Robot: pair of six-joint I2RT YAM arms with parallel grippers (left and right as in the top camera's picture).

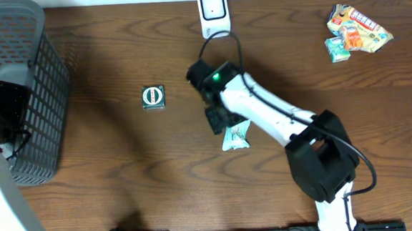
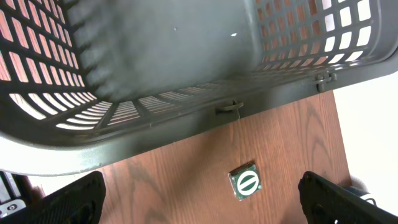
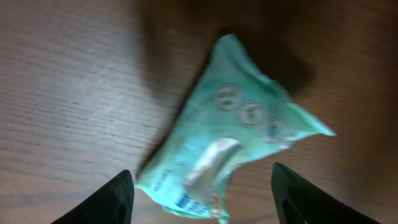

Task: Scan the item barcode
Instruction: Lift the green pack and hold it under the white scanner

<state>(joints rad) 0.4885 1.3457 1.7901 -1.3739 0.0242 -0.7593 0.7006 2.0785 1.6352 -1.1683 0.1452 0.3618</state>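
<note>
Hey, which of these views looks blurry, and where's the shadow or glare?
Right wrist: the teal packet is soft and smeared, with a dark shadow above it. Left wrist: the basket is dim inside, its mesh openings blown out bright. Overhead: mostly sharp, with soft shadows by the basket and right arm.

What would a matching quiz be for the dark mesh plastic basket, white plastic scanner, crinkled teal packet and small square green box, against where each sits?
Things: 1 dark mesh plastic basket; 2 white plastic scanner; 3 crinkled teal packet; 4 small square green box.
Places: A below the right gripper; B at the far left; C middle of far edge; D between basket and packet.
Pairs: 1-B, 2-C, 3-A, 4-D.
</note>
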